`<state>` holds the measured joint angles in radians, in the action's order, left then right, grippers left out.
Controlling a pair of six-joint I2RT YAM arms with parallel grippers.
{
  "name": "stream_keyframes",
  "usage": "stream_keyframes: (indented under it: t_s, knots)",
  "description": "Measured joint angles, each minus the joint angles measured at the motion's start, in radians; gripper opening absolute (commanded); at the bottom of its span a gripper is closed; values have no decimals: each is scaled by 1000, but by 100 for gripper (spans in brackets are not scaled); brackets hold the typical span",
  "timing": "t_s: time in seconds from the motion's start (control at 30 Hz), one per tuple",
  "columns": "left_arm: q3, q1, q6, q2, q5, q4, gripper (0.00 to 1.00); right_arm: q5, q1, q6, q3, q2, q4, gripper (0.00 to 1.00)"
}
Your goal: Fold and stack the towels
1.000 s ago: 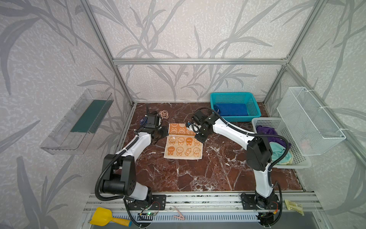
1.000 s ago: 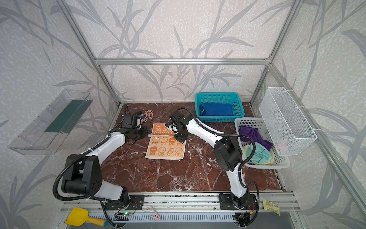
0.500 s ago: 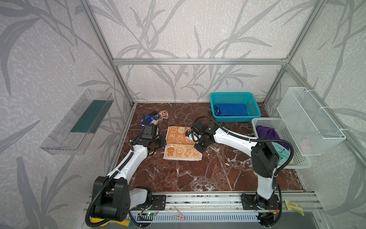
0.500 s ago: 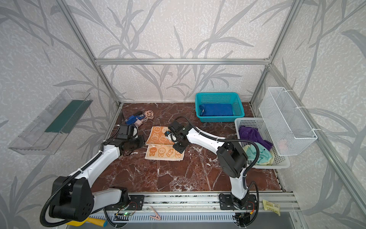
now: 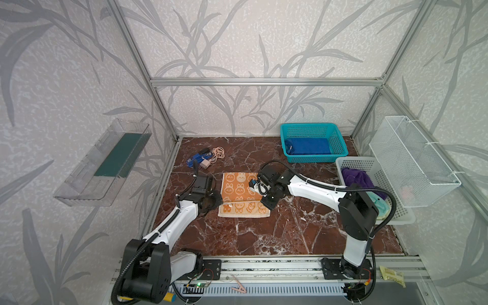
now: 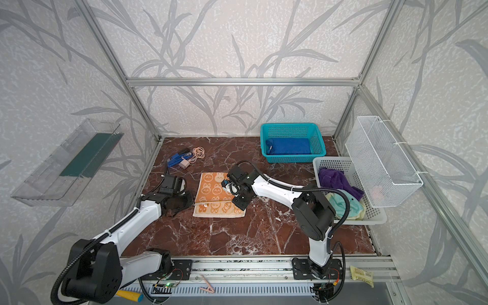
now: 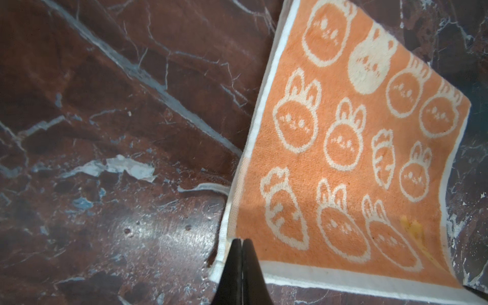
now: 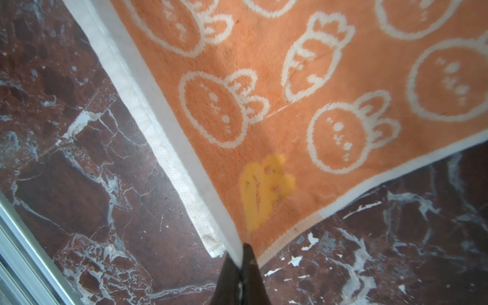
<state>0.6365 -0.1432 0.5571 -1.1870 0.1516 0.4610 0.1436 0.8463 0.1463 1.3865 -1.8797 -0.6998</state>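
Between the left fingers (image 7: pixel 233 269) and the right fingers (image 8: pixel 250 269) — each pair clenched on a hemmed corner — the orange rabbit towel (image 5: pixel 239 188) drapes down onto the desk (image 5: pixel 264 237) (light, soft terry; likely to sag, so corners suit best).

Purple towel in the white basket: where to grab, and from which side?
Pinch the raised bunch at the top of the purple towel, coming straight down. It lies crumpled in a heap with no clear corner showing, and the walls of the white basket likely block a side approach.
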Motion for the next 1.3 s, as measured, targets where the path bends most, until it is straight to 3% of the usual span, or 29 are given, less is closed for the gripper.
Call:
stream_keyframes:
  t_s: [0.27,0.37,0.43,0.53,0.63,0.8,0.93,1.03,1.17,1.3]
  knots:
    - [-82,-1,59,-13,21,-3,0,49,5,-5,-53,-29,34,5]
    - [-89,-2,75,-14,28,-5,0,81,5,-10,-95,-29,55,24]
    - [-90,-2,80,-13,27,-4,9,101,5,-16,-120,-29,55,37]
    - [-90,-2,85,-2,26,14,24,125,5,-14,-148,-27,49,45]
    - [-85,-2,92,34,24,63,29,150,-3,-13,-158,-7,52,46]
    - [-36,-2,91,110,9,119,29,207,-55,-32,-170,56,69,45]
    - [8,-5,81,95,7,113,25,197,-89,-74,-122,55,72,38]
    - [34,-16,66,15,12,106,25,168,-94,-114,-52,18,72,38]
    - [90,-19,44,-115,26,92,40,99,-105,-185,27,-43,67,40]
    - [286,8,26,-285,53,97,43,89,-186,-288,118,-118,65,43]
